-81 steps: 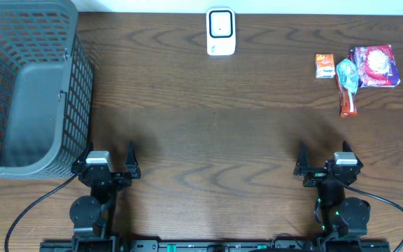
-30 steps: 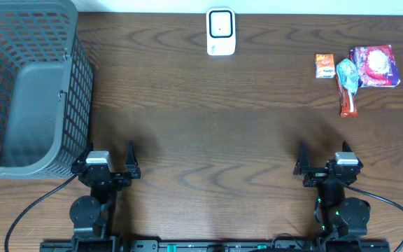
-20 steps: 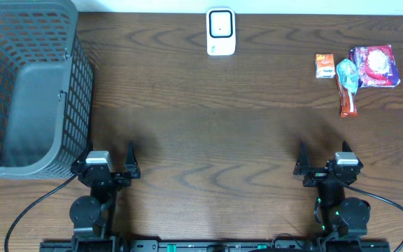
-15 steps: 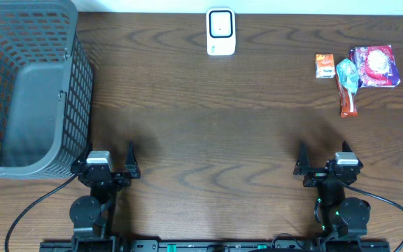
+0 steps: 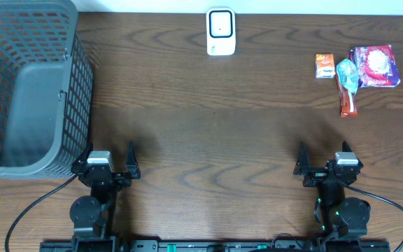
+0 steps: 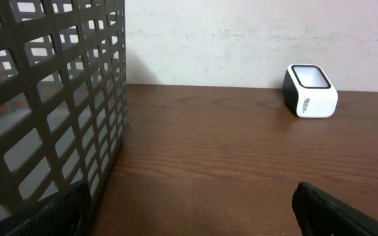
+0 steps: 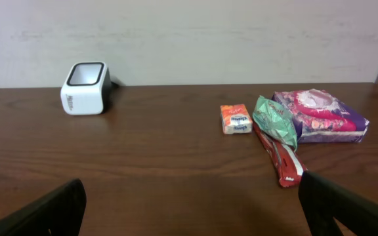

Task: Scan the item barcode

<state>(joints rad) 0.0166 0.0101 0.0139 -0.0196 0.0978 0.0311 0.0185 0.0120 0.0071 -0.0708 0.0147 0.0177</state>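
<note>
The white scanner [image 5: 221, 31] stands at the far middle of the table, also seen in the left wrist view [image 6: 310, 91] and the right wrist view [image 7: 84, 88]. Several snack items lie at the far right: a small orange packet [image 5: 324, 66], a green packet [image 5: 348, 73], a red bar [image 5: 348, 100] and a purple packet [image 5: 374, 66]. No barcode shows on them. My left gripper [image 5: 109, 155] and right gripper [image 5: 324, 157] rest at the near edge, both open and holding nothing, far from the items. The right wrist view shows the orange packet [image 7: 235, 119] and red bar [image 7: 282, 160] ahead.
A tall grey mesh basket [image 5: 26, 84] fills the far left corner, close beside my left gripper's left finger [image 6: 51, 213]. A pale wall runs behind the table's far edge.
</note>
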